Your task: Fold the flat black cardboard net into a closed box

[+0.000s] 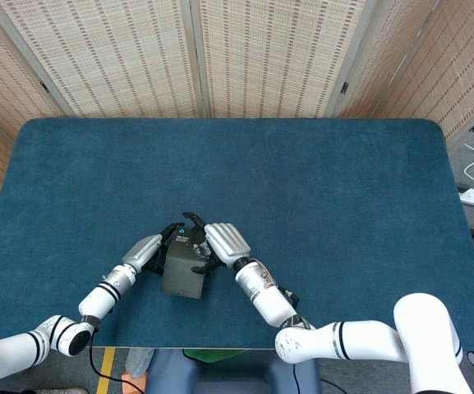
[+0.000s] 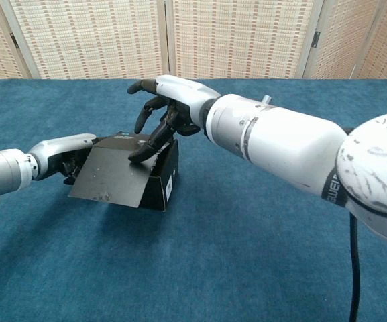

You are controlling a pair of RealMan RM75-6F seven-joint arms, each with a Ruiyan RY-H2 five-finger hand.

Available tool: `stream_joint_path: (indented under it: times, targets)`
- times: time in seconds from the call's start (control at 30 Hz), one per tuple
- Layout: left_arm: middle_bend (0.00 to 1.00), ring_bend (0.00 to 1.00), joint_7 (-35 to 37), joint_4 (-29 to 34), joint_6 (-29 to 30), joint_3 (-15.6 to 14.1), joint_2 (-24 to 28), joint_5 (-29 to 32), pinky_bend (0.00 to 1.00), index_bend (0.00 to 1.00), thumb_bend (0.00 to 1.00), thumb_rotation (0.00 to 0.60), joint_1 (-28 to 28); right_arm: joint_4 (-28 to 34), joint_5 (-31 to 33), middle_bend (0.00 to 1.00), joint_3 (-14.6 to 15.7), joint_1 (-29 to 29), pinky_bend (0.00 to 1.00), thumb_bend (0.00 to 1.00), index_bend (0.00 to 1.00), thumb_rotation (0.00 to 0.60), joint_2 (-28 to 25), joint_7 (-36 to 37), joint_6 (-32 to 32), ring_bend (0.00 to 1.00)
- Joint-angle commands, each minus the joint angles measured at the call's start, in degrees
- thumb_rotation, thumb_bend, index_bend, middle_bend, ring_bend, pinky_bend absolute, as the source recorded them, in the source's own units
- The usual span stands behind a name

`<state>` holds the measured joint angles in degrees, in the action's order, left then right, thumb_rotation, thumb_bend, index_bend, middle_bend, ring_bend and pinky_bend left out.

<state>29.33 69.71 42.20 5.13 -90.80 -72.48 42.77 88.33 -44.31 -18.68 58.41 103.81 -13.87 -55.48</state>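
The box sits on the blue desk, near its front edge and left of centre, with the lid flap down over its top and slanting out past the front. The right hand arches over the box, fingers spread, fingertips pressing on the lid. The left hand touches the box's left side; whether it grips cannot be told.

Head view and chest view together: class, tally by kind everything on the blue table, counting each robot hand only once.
Black cardboard box: 1
Robot hands: 2, the left hand and the right hand
Total: 3
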Motion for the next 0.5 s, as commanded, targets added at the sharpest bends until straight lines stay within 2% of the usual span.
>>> stream_joint_path:
  times: [0.03, 0.17, 0.3, 0.5]
  targets:
    - [0.09, 0.70, -8.5, 2.1, 0.5, -0.5, 1.8, 1.1, 0.93, 0.00, 0.19, 0.600, 0.1, 0.0, -0.9, 0.36, 0.9, -0.4, 1.00, 0.00, 0.10, 0.600, 0.4, -1.4, -1.0, 0.72]
    - [0.05, 0.69, -20.1, 5.0, 1.9, -0.8, 4.0, 4.6, 0.93, 0.00, 0.19, 0.600, 0.0, -0.8, -2.2, 0.36, 2.0, -0.9, 1.00, 0.00, 0.10, 0.600, 1.4, -3.1, -2.7, 0.72]
    - [0.03, 0.69, -32.6, 10.2, 4.2, -0.6, 6.3, 11.6, 0.92, 0.00, 0.19, 0.600, -0.2, -1.9, -4.3, 0.36, 3.0, -1.5, 1.00, 0.00, 0.11, 0.600, 3.1, -4.7, -4.9, 0.72]
    - [0.02, 0.69, -41.9, 16.7, 7.6, -0.3, 10.1, 18.1, 0.92, 0.00, 0.18, 0.600, -0.6, -4.9, -8.4, 0.36, 4.8, -2.4, 1.00, 0.00, 0.13, 0.600, 6.0, -8.0, -8.8, 0.72]
